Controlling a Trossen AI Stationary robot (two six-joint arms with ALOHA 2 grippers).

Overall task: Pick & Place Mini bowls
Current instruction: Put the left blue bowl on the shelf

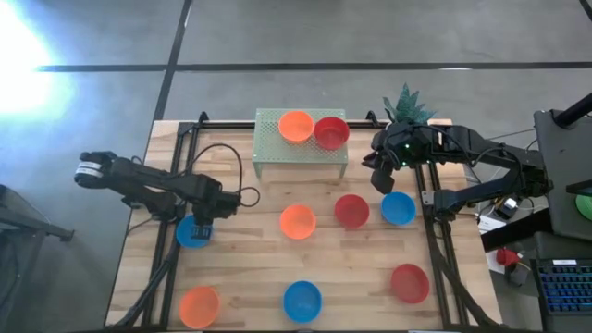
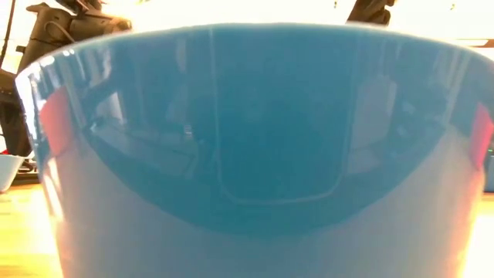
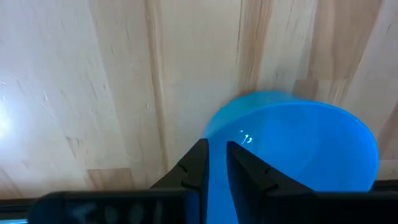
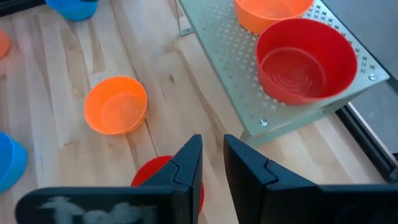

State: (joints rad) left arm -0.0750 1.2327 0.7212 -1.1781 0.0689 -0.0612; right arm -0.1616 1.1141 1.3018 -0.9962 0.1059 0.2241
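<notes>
Several mini bowls lie about the wooden table [image 1: 250,268]. An orange bowl [image 1: 296,126] and a red bowl [image 1: 331,132] sit on a green perforated shelf [image 1: 277,153] at the far side. On the table stand an orange bowl [image 1: 297,221], a red bowl [image 1: 351,211], blue bowls [image 1: 398,208] [image 1: 302,301] and others. At the left, my left gripper [image 1: 202,227] points down, slightly open at a blue bowl's rim. My right gripper [image 4: 213,165] hangs above the table beside the shelf's right end, slightly open, holding nothing. My left gripper is slightly open around the blue bowl's wall at the rim [image 3: 217,146], one finger [image 3: 249,171] inside the bowl and the other [image 3: 196,165] outside. The fingers come from above, pointing down. Whether the bowl's base still rests on the table I cannot tell.
A small potted plant [image 1: 407,104] stands at the shelf's far right. A red bowl [image 1: 409,282] and an orange bowl [image 1: 199,305] lie near the front edge. The front blue bowl [image 2: 247,154] fills the low view. Black rails [image 1: 435,250] run along both table sides.
</notes>
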